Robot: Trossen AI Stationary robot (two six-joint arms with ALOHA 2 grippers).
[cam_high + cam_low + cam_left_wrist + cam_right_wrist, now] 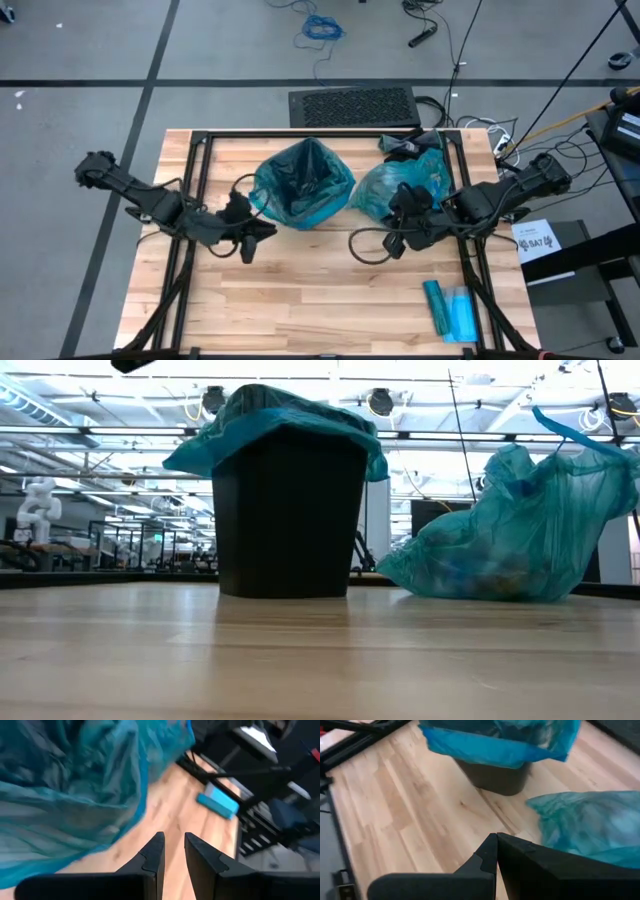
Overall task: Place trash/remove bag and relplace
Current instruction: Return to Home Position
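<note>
A black bin (290,520) stands on its base at mid-table, lined with a teal bag (300,185) whose rim folds over its edge. To its right a filled teal bag (510,540) sits slumped on the table; pale lumps of trash (470,575) show dimly through its wall. My left gripper (258,236) hovers at the bin's near left, its fingers (173,842) a little open with nothing between them. My right gripper (395,228) hangs above the filled bag's near side (590,825), shut (496,837) and holding nothing.
A flat blue packet (450,310) lies near the table's front right corner. A black cloth (405,145) lies at the far edge behind the filled bag. Black frame rails (195,200) run along both sides of the table. Bare wood (320,290) lies in front of the bin.
</note>
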